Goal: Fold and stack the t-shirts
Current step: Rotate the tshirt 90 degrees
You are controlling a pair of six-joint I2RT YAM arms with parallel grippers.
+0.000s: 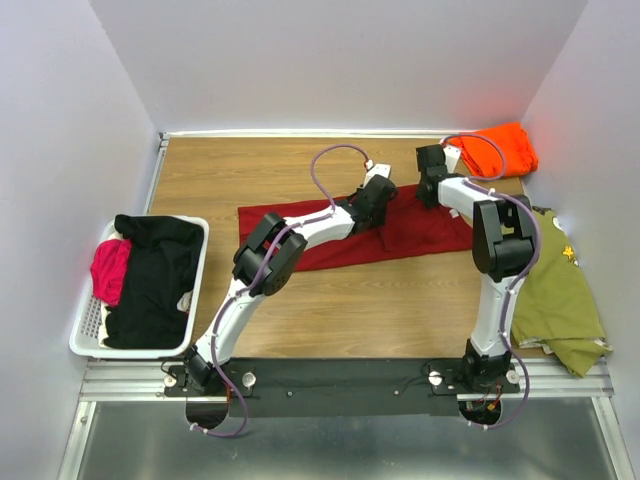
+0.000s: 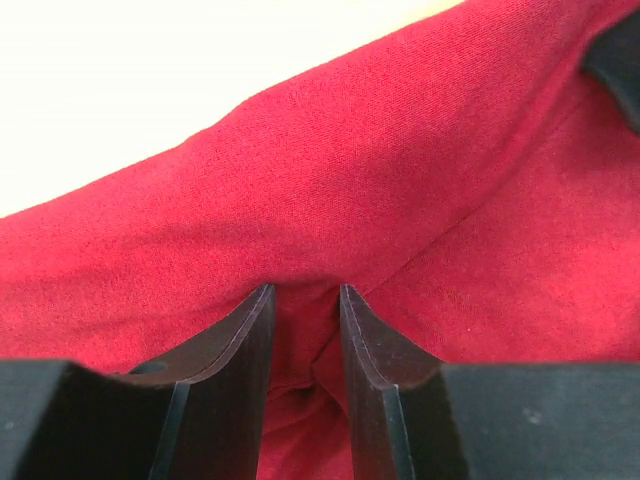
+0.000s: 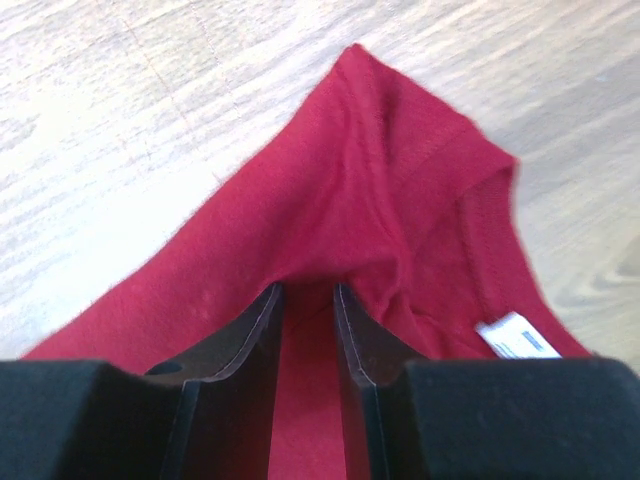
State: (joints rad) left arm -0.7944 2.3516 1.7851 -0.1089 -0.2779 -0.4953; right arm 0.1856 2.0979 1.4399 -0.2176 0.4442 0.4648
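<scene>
The dark red t-shirt (image 1: 330, 245) lies stretched across the middle of the wooden table. My left gripper (image 1: 380, 208) is at its far edge, part open over the red cloth (image 2: 420, 200), which fills the left wrist view. My right gripper (image 1: 428, 195) is just to the right, part open over the red shirt (image 3: 360, 200) near the collar, beside the white neck label (image 3: 515, 337). In both wrist views cloth sits between the jaws at the left gripper (image 2: 303, 290) and the right gripper (image 3: 306, 288). The bright orange t-shirt (image 1: 497, 148) lies folded at the back right corner.
An olive green shirt (image 1: 555, 290) lies on the table's right side by the wall. A white basket (image 1: 85, 335) at the left holds black and pink clothes. Walls close in the left, back and right sides.
</scene>
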